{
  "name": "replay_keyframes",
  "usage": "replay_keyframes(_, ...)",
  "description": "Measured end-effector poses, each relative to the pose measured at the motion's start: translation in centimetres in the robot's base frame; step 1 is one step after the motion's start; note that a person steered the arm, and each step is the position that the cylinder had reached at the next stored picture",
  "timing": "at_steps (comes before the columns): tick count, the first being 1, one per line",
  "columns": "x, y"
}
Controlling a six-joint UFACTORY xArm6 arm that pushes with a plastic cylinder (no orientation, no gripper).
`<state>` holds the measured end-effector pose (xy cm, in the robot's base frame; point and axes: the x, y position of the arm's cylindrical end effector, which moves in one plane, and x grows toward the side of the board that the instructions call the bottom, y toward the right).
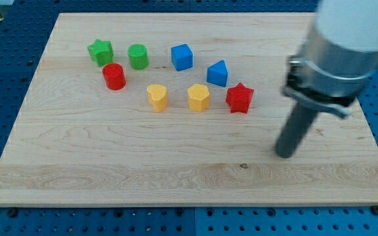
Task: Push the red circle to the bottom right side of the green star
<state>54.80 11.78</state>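
The red circle (114,76) stands on the wooden board just below and to the right of the green star (100,52), close to it with a small gap. My tip (284,154) rests on the board at the view's right, far from both, below and right of the red star (239,98).
A green circle (138,56) stands right of the green star. A blue cube (182,57) and a blue wedge-like block (218,73) lie further right. Two yellow blocks (157,97) (199,97) sit in the middle. The board's edge (189,206) runs along the bottom.
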Motion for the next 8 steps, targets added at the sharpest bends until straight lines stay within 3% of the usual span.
replay_keyframes(2,-2.0,-14.8)
replay_keyframes(3,-6.4,-19.3)
replay_keyframes(5,-8.5,-22.6)
replay_keyframes(6,-12.4,-24.9)
replay_keyframes(8,-14.6,-25.1)
